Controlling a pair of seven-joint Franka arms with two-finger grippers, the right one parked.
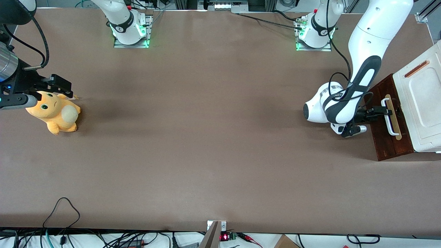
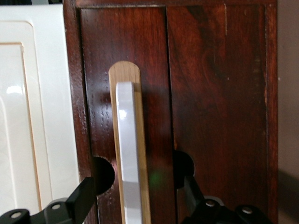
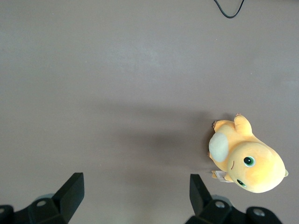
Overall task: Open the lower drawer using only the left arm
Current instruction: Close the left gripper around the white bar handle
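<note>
**Jaws straddling the drawer handle**

We find the left arm (image 1: 361,65) reaching down to the cabinet (image 1: 422,100) at the working arm's end of the worktop (image 1: 206,144). Its gripper (image 1: 382,111) sits level with the front of the lower drawer (image 1: 387,137), at the handle (image 1: 389,117).

In the wrist view the gripper (image 2: 140,198) has its jaws spread, one finger on each side of the white bar handle (image 2: 128,154). The fingers (image 2: 84,196) reach up to the dark wood of the drawer front (image 2: 210,102), and there are round holes in it beside their tips. The bar lies between them with a gap on both sides, so we record the jaws as wide apart and gripping nothing. We cannot tell whether the fingertips touch the wood.

The handle runs over a pale wood strip (image 2: 125,72) with a rounded end, fixed to the reddish-brown panel. The white cabinet top (image 2: 28,116) shows beside the drawer front. In the front view that top carries a small copper-coloured slot (image 1: 417,69).

The drawer front stands flush with the cabinet; no pale interior wood shows in any view, and we judge the drawer closed.

A yellow plush toy (image 1: 55,113) lies on the worktop toward the parked arm's end, well apart from the cabinet.
</note>
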